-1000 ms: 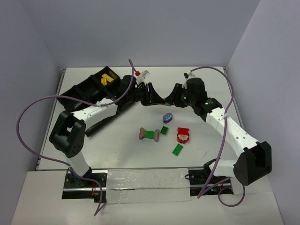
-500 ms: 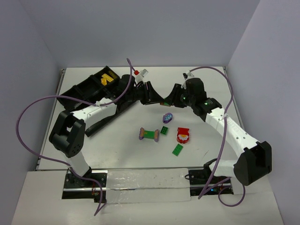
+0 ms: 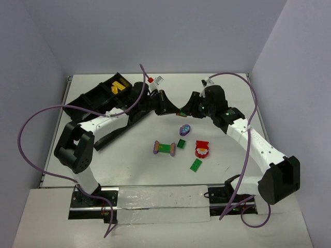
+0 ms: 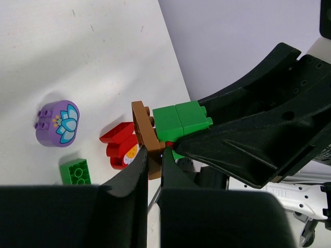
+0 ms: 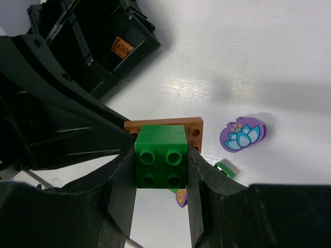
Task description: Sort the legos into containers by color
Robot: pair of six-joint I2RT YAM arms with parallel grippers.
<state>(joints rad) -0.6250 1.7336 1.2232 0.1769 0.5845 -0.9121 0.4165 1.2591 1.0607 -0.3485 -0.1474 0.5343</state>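
Observation:
My two grippers meet in mid-air above the table's middle back. My left gripper (image 3: 172,109) (image 4: 154,155) is shut on the edge of a brown plate (image 4: 144,126) (image 5: 195,129). My right gripper (image 3: 183,110) (image 5: 161,157) is shut on a green brick (image 5: 161,150) (image 4: 182,120) that sits on that plate. On the table lie a purple oval piece (image 3: 184,129) (image 4: 58,123) (image 5: 243,135), a small green brick (image 3: 181,143) (image 4: 75,171), a red-and-white piece (image 3: 201,149) (image 4: 121,144), a flat green plate (image 3: 196,165) and a purple-ended green bar (image 3: 164,148).
The black divided tray (image 3: 88,101) (image 5: 98,31) stands at the back left, partly under my left arm. Yellow bricks (image 3: 119,87) lie in its far compartment, and an orange brick (image 5: 123,47) shows in one compartment. Purple cables loop off both arms.
My right gripper has stayed in place. The loose bricks on the table have not moved.

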